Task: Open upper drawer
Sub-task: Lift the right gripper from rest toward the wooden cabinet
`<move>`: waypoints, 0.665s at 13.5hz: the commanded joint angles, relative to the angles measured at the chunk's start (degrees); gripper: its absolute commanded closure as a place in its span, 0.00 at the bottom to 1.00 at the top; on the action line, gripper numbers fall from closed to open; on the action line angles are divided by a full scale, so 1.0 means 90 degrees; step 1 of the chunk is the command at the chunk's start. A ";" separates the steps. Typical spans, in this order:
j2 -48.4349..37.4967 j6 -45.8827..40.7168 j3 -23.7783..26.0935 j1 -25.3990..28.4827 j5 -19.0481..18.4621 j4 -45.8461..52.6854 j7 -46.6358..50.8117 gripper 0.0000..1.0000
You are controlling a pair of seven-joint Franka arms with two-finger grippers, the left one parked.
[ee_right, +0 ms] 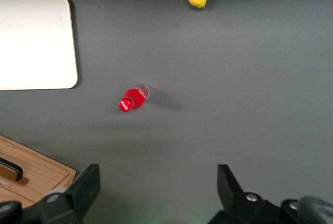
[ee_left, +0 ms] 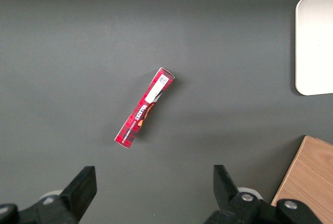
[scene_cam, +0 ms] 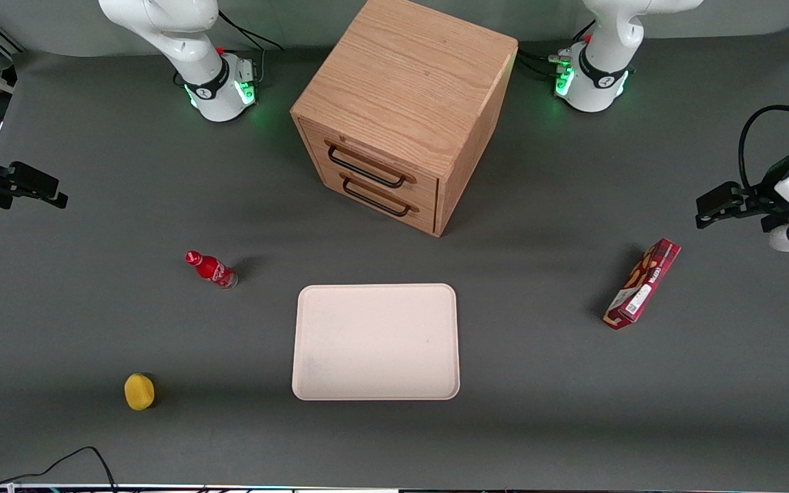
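The wooden cabinet (scene_cam: 405, 89) stands at the table's middle, farther from the front camera than the tray. Its upper drawer (scene_cam: 375, 159) is closed, its long black bar handle (scene_cam: 366, 168) above the bottom drawer's handle (scene_cam: 375, 200). My right gripper (scene_cam: 59, 200) hangs open and empty toward the working arm's end of the table, well apart from the cabinet. In the right wrist view the gripper (ee_right: 157, 182) is open over bare table, and a corner of the cabinet (ee_right: 36, 174) with a bit of black handle (ee_right: 11, 169) shows beside one finger (ee_right: 87, 183).
A red bottle (scene_cam: 211, 269) lies between my gripper and the tray and also shows in the right wrist view (ee_right: 134, 98). A yellow object (scene_cam: 139, 391) lies nearer the front camera. A cream tray (scene_cam: 375, 341) lies in front of the cabinet. A red box (scene_cam: 642, 283) lies toward the parked arm's end.
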 commanded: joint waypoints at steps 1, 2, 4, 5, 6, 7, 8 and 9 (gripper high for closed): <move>-0.0012 0.0055 0.0032 -0.0036 0.0126 -0.0040 -0.0120 0.00; -0.0012 0.0055 0.0032 -0.0036 0.0126 -0.0002 -0.0139 0.00; -0.0012 0.0065 0.0032 0.0012 0.0126 0.0028 -0.0149 0.00; -0.0002 0.0055 0.0032 0.0032 0.0136 0.0028 -0.0139 0.00; 0.0007 0.0055 0.0042 0.0032 0.0175 0.0028 -0.0139 0.00; 0.0036 0.0036 0.0071 0.0023 0.0398 0.0047 -0.0149 0.00; 0.0075 0.0026 0.0090 0.0042 0.0516 0.0077 -0.0149 0.00; 0.0134 0.0016 0.0187 0.0139 0.0527 0.0135 -0.0139 0.00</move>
